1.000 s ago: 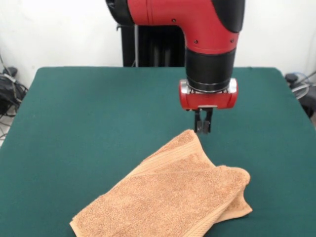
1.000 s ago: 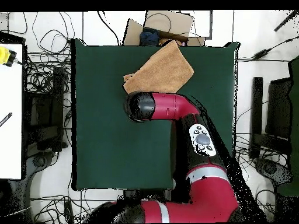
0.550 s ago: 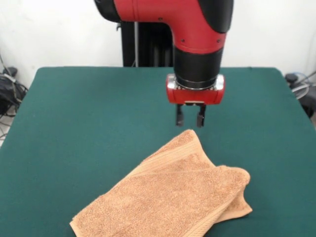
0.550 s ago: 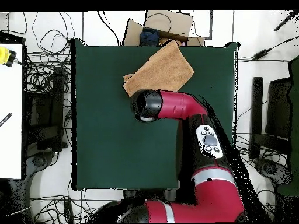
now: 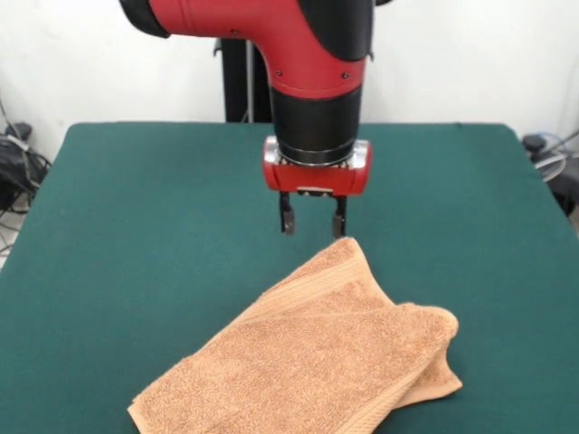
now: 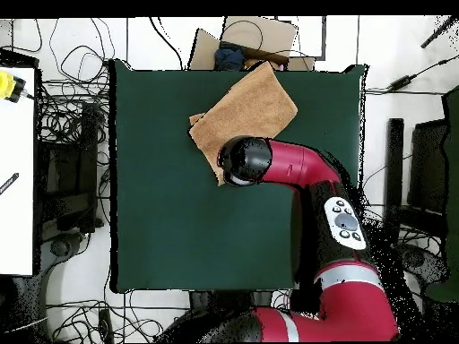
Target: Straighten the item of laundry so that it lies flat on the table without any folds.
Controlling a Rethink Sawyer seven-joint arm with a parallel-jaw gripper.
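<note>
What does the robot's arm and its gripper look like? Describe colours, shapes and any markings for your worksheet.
The arm is thick and tubular, glossy red with black sections and small dark screws along its shell. A red collar with a silver rim sits at the wrist. The gripper has two short dark fingers. From overhead, a grey oval button panel shows on the arm.

The arm (image 5: 312, 86) points straight down, tool (image 5: 313, 220) fingers spread.
</note>
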